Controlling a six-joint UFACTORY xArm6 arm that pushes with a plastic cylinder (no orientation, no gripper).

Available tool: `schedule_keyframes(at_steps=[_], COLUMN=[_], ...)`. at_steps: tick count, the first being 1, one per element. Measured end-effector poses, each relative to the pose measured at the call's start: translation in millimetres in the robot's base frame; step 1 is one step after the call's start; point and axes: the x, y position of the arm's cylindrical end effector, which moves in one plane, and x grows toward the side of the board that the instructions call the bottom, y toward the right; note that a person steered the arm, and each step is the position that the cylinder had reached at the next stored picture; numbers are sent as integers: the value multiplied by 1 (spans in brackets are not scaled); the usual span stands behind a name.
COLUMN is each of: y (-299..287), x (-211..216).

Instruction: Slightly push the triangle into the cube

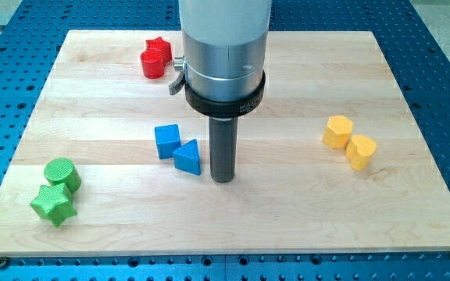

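A blue triangle block [187,157] lies near the middle of the wooden board, its upper-left side touching or almost touching a blue cube [167,140]. My tip [223,179] rests on the board just to the right of the triangle, a small gap away. The rod hangs from a large silver and black cylinder [223,62] that hides part of the board behind it.
A red cylinder [154,65] and a red star [159,48] sit at the top left. A green cylinder [61,172] and green star [53,204] sit at the bottom left. A yellow hexagon-like block [337,131] and a yellow heart-like block [360,151] sit at the right.
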Motion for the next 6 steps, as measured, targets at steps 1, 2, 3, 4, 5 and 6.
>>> schedule_keyframes(at_steps=[1,2,3,4,5,6], y=[0,-13,-23,-27,-25,-28], x=[-1,0,19,8,5,3])
